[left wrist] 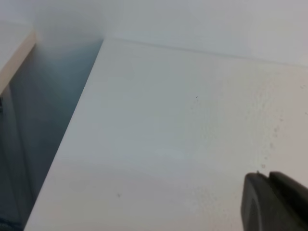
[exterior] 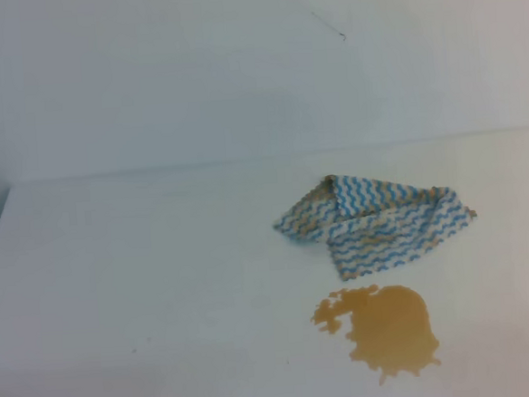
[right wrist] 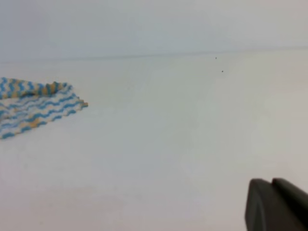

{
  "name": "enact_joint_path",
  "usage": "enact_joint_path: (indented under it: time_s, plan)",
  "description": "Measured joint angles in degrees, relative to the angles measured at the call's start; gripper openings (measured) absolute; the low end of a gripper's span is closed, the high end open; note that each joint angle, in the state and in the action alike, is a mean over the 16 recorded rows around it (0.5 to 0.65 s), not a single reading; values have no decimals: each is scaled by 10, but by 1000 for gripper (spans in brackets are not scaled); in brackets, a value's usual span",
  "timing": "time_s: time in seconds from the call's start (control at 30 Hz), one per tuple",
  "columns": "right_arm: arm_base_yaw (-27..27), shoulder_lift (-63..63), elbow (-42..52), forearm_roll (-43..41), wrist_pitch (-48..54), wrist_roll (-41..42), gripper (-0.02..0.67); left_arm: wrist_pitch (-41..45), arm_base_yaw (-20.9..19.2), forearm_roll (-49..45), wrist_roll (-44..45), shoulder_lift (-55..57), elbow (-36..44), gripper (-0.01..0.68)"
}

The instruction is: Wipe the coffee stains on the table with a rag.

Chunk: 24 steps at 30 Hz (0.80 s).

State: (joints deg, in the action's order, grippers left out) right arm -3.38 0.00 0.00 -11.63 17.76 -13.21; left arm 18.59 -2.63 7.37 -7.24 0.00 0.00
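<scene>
We see only black, matte gripper part with rounded edge and thin seam in each wrist view's lower right corner: left gripper (left wrist: 274,202), right gripper (right wrist: 276,204).

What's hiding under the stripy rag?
The rag lies folded on the white table, apart from the coffee stains. Whatever is beneath it is covered; no view shows it.
</scene>
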Motion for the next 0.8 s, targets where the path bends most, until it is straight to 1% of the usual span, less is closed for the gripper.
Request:
enact_joint_path:
  time_s: [0.13,0.27,0.4,0.67,0.8]
  plan:
    - [0,0,0,-9,-18,6,-4,0,0,0,0,0,0,-1]
    - [0,0,0,-18,-61,13,-4,0,0,0,0,0,0,-1]
    - [0,-1,1,-24,-138,16,-4,0,0,0,0,0,0,-1]
    - [0,-1,1,-20,-329,23,-4,1,0,0,-1,0,0,-1]
    - [0,-1,1,-7,-388,29,-3,1,0,0,-1,0,0,-1]
